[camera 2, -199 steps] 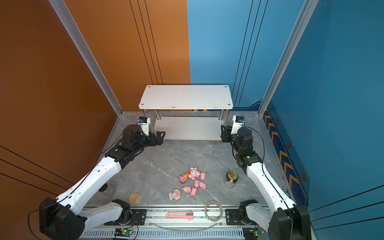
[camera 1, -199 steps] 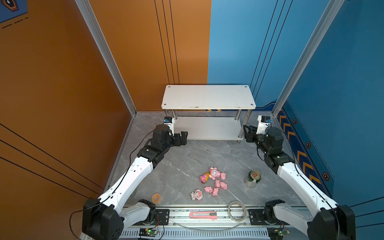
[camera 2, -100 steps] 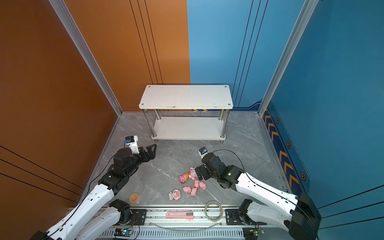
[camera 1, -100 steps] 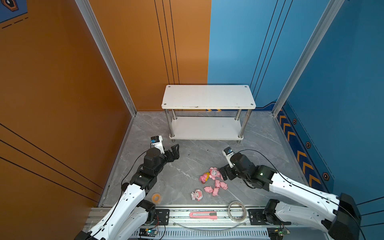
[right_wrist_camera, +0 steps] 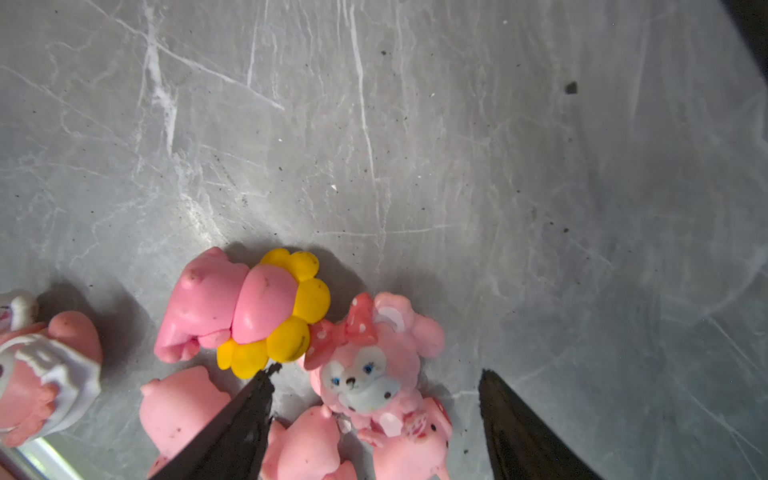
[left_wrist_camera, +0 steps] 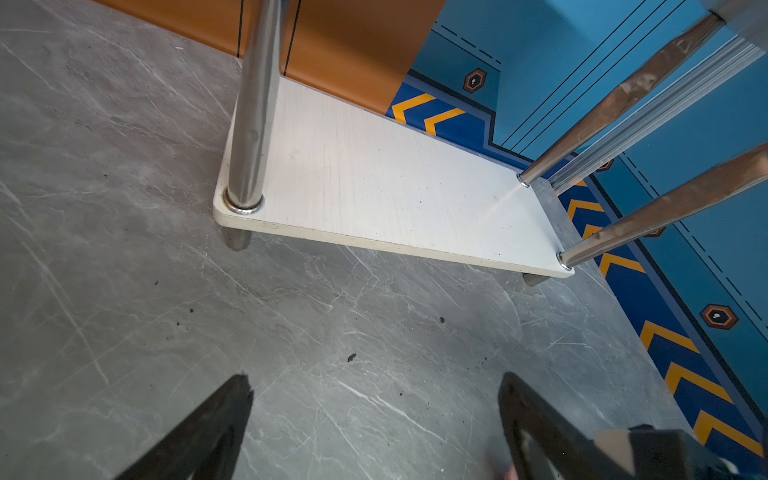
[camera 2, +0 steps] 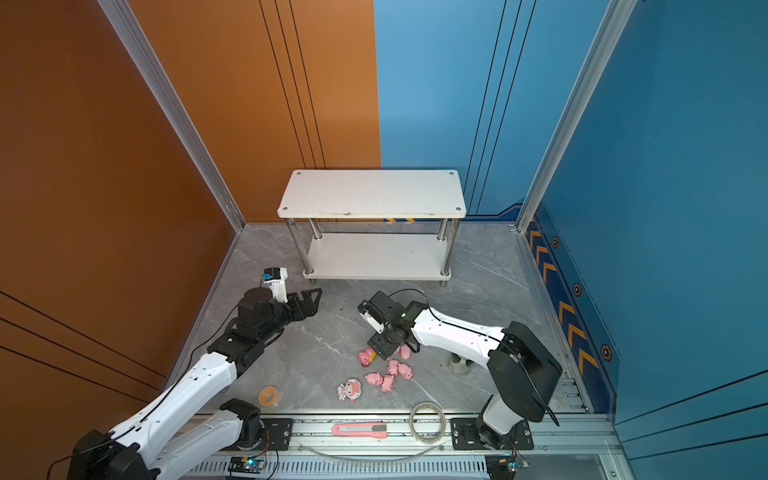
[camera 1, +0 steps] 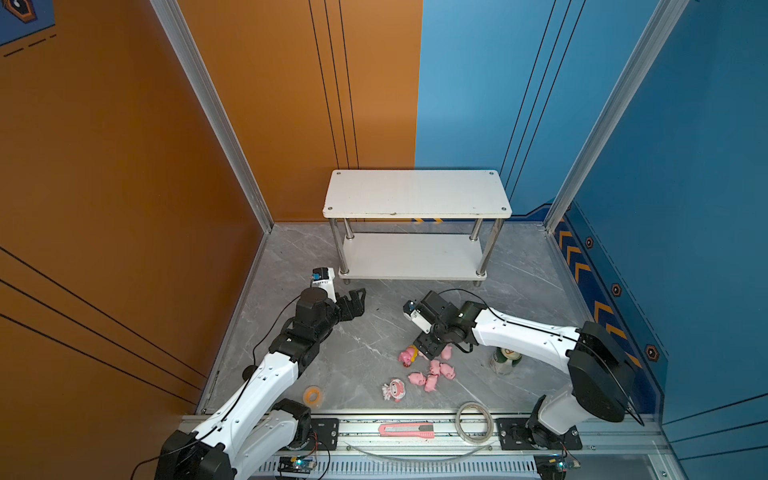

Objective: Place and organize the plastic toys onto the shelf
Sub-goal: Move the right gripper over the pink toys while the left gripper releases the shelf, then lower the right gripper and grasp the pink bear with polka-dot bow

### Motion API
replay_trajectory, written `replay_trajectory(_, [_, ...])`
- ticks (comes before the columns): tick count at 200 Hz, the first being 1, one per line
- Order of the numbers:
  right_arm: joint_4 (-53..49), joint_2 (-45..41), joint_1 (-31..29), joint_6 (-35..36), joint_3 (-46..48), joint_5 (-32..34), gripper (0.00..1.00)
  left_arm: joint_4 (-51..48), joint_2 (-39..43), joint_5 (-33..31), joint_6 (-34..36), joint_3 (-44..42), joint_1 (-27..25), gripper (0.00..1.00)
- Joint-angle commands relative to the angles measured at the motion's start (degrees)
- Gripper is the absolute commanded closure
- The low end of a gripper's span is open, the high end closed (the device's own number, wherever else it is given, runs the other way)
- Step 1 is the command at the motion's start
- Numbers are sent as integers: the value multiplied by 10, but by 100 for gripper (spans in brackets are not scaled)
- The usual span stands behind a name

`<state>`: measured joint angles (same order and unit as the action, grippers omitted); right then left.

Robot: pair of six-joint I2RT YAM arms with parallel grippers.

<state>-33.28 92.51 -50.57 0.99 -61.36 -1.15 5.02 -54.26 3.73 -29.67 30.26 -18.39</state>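
The figurine with the bow (right_wrist_camera: 368, 374) is bracketed by the open right pincer (right_wrist_camera: 376, 372), lying on the tabletop (right_wrist_camera: 415, 124) well apart from the shelf (camera 1: 415, 195); the left pincer (left_wrist_camera: 374, 379), open and empty, is seen farther off.

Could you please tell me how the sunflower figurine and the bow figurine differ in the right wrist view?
The sunflower figurine has yellow petals round its head and shows its back; the bow figurine wears a red white-dotted bow and shows its white face. The bow figurine lies between the fingers of the open right pincer; the sunflower figurine lies just outside them. Both are mostly pink and lie on the grey floor.
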Motion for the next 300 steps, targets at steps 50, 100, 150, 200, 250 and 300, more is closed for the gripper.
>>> replay_trajectory(50, [-87, 62, 7, 43, -31, -27, 21, 34, -44, 42, -13, 22, 11, 8])
replay_trajectory(100, [-52, 78, 7, 40, -39, 12, 20, 46, -69, 47, -17, 31, 12, 8])
replay_trajectory(150, [-42, 121, 5, 62, -86, 36, 20, 42, -77, 47, -16, 35, 13, 9])
replay_trajectory(200, [-64, 142, 6, 48, -102, 28, 19, 39, -76, 46, -15, 35, 16, 9])
replay_trajectory(250, [-67, 112, 7, -16, -75, 29, 15, 47, -90, 55, -22, 38, 20, 9])
replay_trajectory(300, [-68, 119, 7, -81, -63, 6, 27, 52, -104, 65, -29, 43, 22, 9])
